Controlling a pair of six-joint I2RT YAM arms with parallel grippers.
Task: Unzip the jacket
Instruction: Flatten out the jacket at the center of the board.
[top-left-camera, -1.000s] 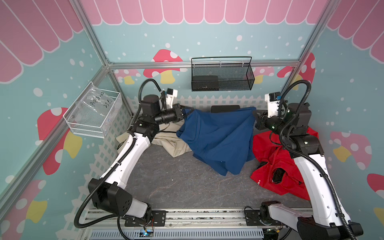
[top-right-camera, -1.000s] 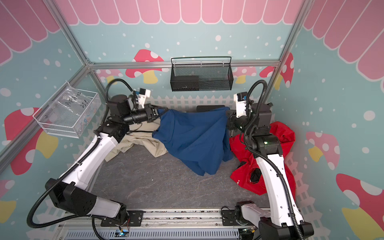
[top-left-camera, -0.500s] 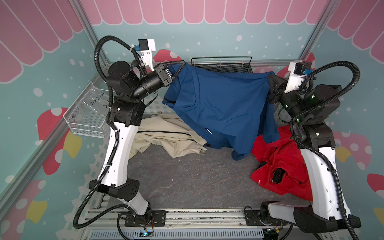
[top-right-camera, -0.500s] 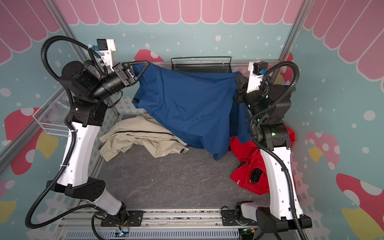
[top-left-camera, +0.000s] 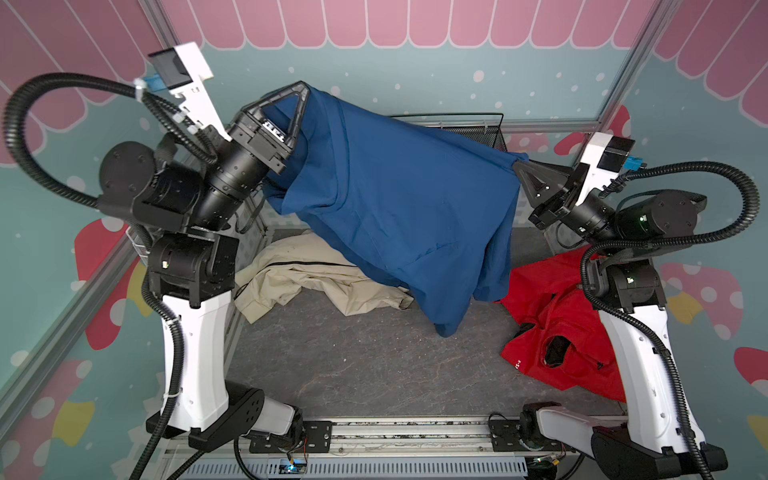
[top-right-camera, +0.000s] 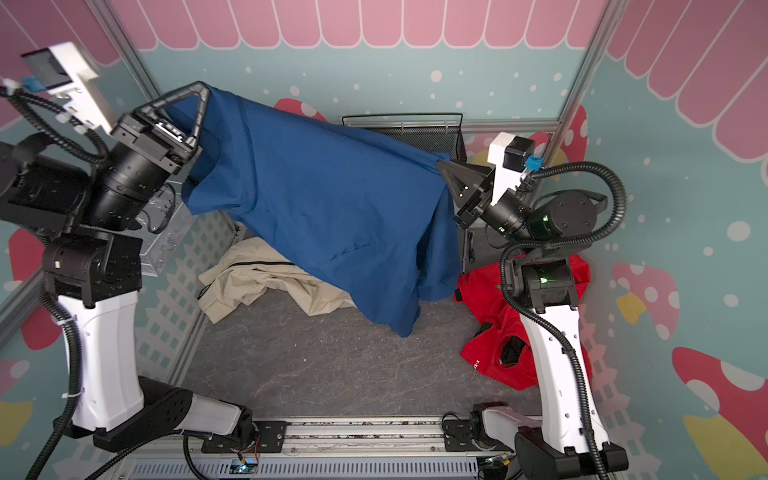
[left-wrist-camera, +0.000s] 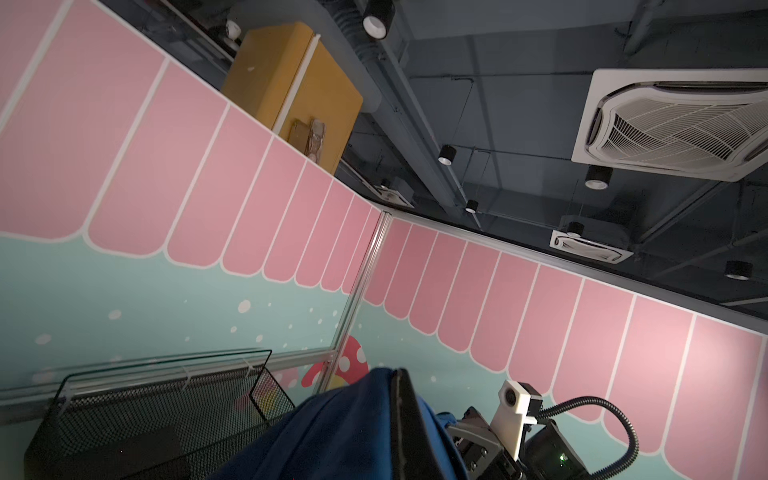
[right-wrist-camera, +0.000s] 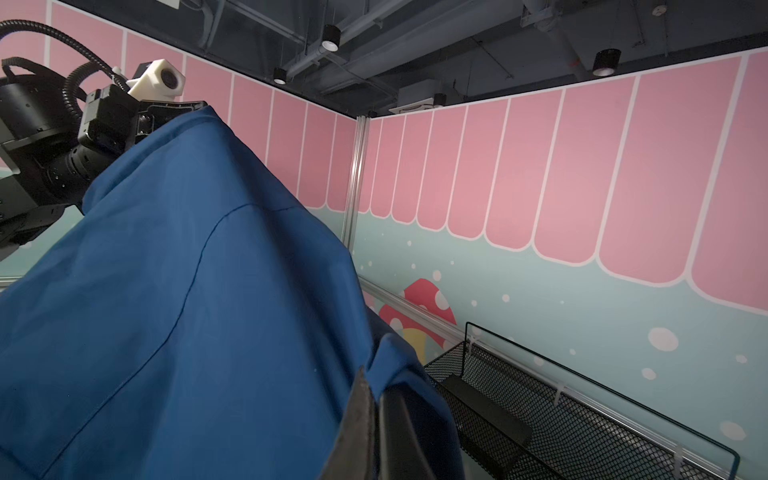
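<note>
blue jacket (top-left-camera: 399, 208) hoisted higher, beige jacket (top-left-camera: 299, 274) uncovered

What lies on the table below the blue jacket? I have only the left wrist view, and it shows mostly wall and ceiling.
Observer: A beige jacket lies crumpled on the table, partly under the hanging blue jacket, toward the robot's left.
Operator: Is there any other garment?
Observer: Yes, a red jacket lies on the robot's right side, apart from the beige one.
Operator: Does the right gripper hold the blue jacket too?
Observer: Yes. The right gripper is shut on one end, so the jacket hangs spread between it and the left gripper.
</note>
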